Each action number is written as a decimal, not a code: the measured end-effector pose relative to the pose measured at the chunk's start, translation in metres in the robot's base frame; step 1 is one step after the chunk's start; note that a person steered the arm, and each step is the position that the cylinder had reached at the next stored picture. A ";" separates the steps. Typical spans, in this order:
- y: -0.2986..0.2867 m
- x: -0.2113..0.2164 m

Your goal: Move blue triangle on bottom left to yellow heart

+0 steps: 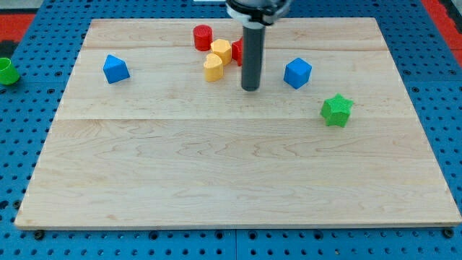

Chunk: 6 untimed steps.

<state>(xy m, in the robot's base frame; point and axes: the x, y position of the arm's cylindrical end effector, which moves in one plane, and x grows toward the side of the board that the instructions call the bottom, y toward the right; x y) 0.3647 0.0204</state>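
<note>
The blue triangle (115, 68) sits on the wooden board at the view's upper left. The yellow heart (213, 68) lies near the top centre, touching a yellow hexagon (221, 50) above it. My tip (250, 88) rests on the board just right of the yellow heart and far to the right of the blue triangle. The rod hides part of a red block (237, 52) behind it.
A red cylinder (203, 37) stands at the top, left of the yellow hexagon. A blue cube (297, 73) sits right of my tip. A green star (336, 110) lies further right and lower. A green object (7, 71) lies off the board at the left edge.
</note>
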 end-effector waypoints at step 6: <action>0.090 -0.066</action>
